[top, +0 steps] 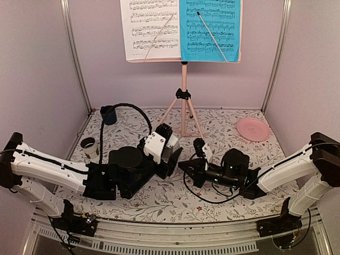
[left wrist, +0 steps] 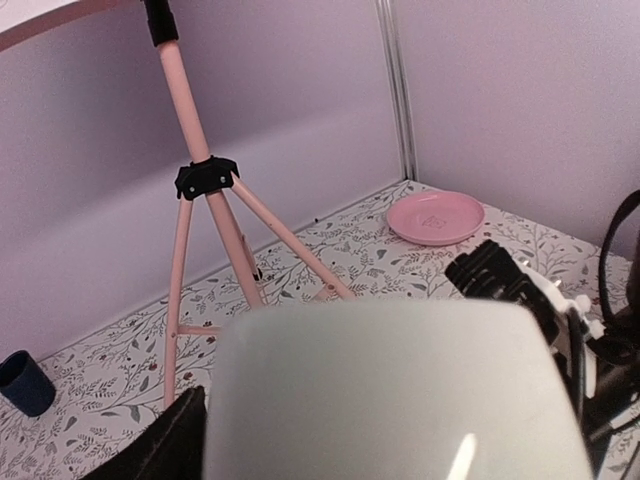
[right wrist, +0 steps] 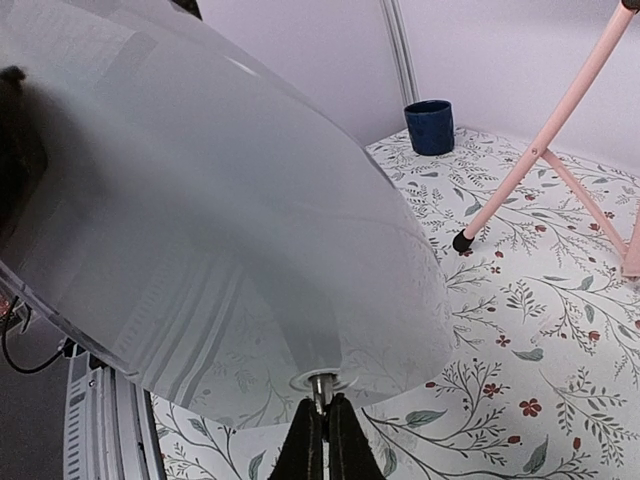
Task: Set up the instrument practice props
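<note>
Two grips on one small object make the main hazard. The right gripper (right wrist: 319, 415) has its fingers pressed together on a thin metal stub (right wrist: 318, 383) that sticks out of the white metronome (left wrist: 400, 390). The left gripper (top: 170, 154) is spread wide around the metronome's body. That body fills the left wrist view with a dark finger (left wrist: 150, 445) against its side, so the left gripper appears to carry it above the floral surface (top: 228, 196). If either arm moves without the other, the slender stub could bend or slide out of the pinch, or the body could twist in the wide hold and drop. Whether the stub is a pendulum tip or a winding key cannot be told. A lesser risk is the pink music stand (top: 184, 95), whose near feet stand just behind both grippers. A swing backwards could knock a leg and shake the white sheet (top: 149, 26) and the blue sheet (top: 210, 29) off its desk. Relative to the right gripper, the metronome lies directly ahead of and above the fingertips, joined to them through the stub, and it hangs over the middle of the surface, in front of the stand
</note>
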`<state>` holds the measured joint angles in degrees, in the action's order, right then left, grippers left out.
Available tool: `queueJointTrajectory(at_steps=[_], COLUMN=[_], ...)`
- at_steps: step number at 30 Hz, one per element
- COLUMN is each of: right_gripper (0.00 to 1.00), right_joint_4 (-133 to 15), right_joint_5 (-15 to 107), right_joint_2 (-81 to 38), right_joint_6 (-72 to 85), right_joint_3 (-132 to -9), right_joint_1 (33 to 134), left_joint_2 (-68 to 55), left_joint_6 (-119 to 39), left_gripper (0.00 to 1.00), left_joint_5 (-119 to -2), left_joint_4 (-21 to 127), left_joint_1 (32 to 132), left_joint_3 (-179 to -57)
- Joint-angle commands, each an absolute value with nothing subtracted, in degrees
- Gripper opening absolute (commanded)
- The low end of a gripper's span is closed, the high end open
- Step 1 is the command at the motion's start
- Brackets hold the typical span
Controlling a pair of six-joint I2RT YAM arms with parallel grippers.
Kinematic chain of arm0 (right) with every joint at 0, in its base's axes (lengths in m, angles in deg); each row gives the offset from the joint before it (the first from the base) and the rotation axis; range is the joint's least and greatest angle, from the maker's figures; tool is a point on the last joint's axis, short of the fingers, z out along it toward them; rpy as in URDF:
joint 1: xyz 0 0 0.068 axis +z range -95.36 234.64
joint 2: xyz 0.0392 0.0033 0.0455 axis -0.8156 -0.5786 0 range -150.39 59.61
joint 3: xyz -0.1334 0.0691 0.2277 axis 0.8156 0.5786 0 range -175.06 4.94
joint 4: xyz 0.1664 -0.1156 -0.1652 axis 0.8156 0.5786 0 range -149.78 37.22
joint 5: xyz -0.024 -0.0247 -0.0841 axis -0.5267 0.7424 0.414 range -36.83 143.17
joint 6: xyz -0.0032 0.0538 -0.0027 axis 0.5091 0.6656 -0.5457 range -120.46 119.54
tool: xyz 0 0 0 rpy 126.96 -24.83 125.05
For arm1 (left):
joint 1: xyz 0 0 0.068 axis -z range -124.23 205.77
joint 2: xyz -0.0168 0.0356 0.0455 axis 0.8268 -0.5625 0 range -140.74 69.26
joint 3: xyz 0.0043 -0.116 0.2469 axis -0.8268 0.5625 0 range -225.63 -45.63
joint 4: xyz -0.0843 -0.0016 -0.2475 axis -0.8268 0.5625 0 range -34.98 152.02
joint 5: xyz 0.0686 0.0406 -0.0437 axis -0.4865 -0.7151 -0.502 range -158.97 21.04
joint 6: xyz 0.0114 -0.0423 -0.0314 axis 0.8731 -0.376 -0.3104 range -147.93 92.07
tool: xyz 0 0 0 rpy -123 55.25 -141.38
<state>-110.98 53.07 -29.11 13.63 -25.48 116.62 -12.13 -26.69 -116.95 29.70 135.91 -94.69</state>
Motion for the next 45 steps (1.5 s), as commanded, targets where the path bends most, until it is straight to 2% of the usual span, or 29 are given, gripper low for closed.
queueJointTrajectory(at_steps=[1,19,26,30,33,37,40,45], right_gripper=[0.0,0.0,0.0,0.02,0.11,0.43,0.6,0.78], right_joint_4=[-114.4,-125.4,-127.5,-124.5,-122.3,-119.4,-116.1,-105.4], right_joint_5=[51.2,46.9,45.3,42.0,42.2,40.7,39.0,41.0], right_joint_2=[-26.5,-27.2,-28.0,-27.7,-25.7,-21.7,-18.5,-11.6], right_joint_6=[16.0,37.6,40.3,37.3,35.3,34.5,33.3,30.2], right_joint_3=[-26.3,-22.0,-20.8,-20.5,-17.6,-13.6,-11.8,-12.4], right_joint_1=[116.5,110.2,109.1,109.0,109.0,109.0,109.1,109.1], left_joint_2=[-9.8,-8.5,-8.7,-9.7,-10.6,-13.0,-15.7,-19.7], left_joint_6=[-25.1,-15.3,-16.3,-23.3,-27.0,-28.5,-29.8,-31.2], left_gripper=[0.26,0.24,0.24,0.24,0.25,0.25,0.25,0.27], left_joint_5=[-112.4,-106.6,-106.5,-104.2,-100.3,-93.9,-89.9,-79.3], left_joint_4=[22.7,8.3,8.6,14.2,14.9,15.1,16.8,17.2], left_joint_1=[136.7,138.7,138.4,134.8,130.6,126.2,123.1,119.4], left_joint_3=[-94.1,-87.4,-87.3,-88.9,-88.5,-89.2,-90.9,-92.3])
